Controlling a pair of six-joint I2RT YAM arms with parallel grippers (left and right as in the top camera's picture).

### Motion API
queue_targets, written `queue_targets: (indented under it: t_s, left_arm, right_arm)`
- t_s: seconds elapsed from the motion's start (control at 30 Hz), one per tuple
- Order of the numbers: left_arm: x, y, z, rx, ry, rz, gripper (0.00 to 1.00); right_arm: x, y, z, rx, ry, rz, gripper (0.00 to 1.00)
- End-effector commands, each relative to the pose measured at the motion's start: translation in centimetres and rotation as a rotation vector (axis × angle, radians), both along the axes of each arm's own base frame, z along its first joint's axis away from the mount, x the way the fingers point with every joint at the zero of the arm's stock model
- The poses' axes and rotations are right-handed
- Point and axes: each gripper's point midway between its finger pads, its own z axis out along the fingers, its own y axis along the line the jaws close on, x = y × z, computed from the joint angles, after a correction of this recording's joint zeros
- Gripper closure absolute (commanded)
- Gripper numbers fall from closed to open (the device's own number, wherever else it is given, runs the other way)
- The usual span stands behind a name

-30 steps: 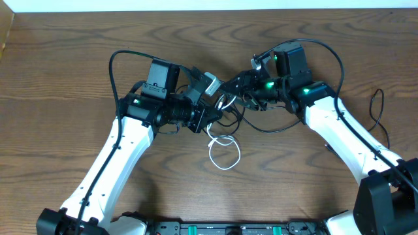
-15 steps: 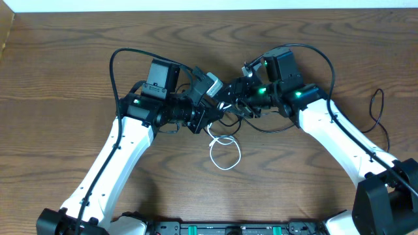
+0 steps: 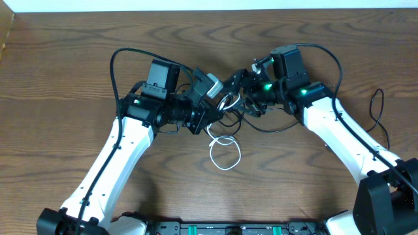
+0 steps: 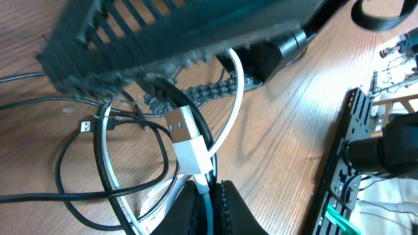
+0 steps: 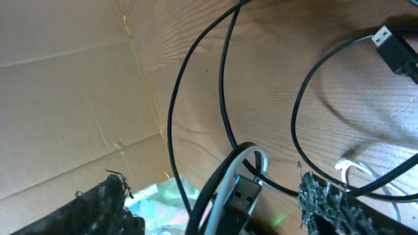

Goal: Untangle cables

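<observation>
Separating the white cable (image 4: pixel 240 91) from the black cables (image 5: pixel 171 117), tangled in the air between the arms, looks the step in hand: left end effector (image 4: pixel 210 196) clenched on the white cable below its USB plug (image 4: pixel 188 145), right end effector (image 5: pixel 219 196) spread around a black plug (image 5: pixel 240 190); next, clamp there and draw apart gently

No legible text, label, brand, number or sign on anything in any view.

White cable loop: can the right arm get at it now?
Likely yes: the white cable loop lies uncovered on the table, and the right gripper's jaws stand open, though black cables run between them.
</observation>
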Motion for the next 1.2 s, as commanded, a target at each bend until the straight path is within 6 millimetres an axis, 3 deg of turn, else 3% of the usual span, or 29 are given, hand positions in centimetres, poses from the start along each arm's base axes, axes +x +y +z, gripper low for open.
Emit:
queue_targets:
  t_s: [0.0,0.17,0.2,0.37,0.63,1.07,1.1,1.17]
  left_arm:
    - [-0.4,-0.1,-0.1,-0.004,-0.041,-0.053,0.92]
    - [-0.2,-0.2,0.0,-0.007,-0.067,-0.061,0.92]
    - [-0.1,-0.2,0.0,-0.007,-0.069,-0.061,0.92]
    - [-0.1,-0.2,0.1,-0.007,-0.077,-0.065,0.92]
    - [-0.1,-0.2,0.1,-0.007,-0.077,-0.065,0.92]
    - [-0.1,-0.2,0.1,-0.01,-0.061,-0.053,0.91]
    - [-0.1,-0.2,0.1,-0.01,-0.061,-0.053,0.85]
    - [-0.1,-0.2,0.1,-0.01,-0.061,-0.053,0.85]
  right_arm:
    - [0.3,0.0,-0.2,0.001,0.041,-0.034,0.17]
    - [-0.4,0.4,0.2,0.047,0.106,-0.026,0.2]
    - [-0.5,0.6,0.3,0.053,0.109,-0.017,0.25]
    - [-0.6,0.6,0.4,0.056,0.115,-0.016,0.69]
    - [-0.3,0.4,0.1,0.039,0.11,-0.038,0.99]
    - [0.1,-0.2,-0.7,-0.023,0.044,-0.031,0.99]
    - [0.0,-0.2,-0.8,-0.026,0.045,-0.033,0.98]
    - [0.0,-0.2,-0.8,-0.029,0.048,-0.034,0.98]
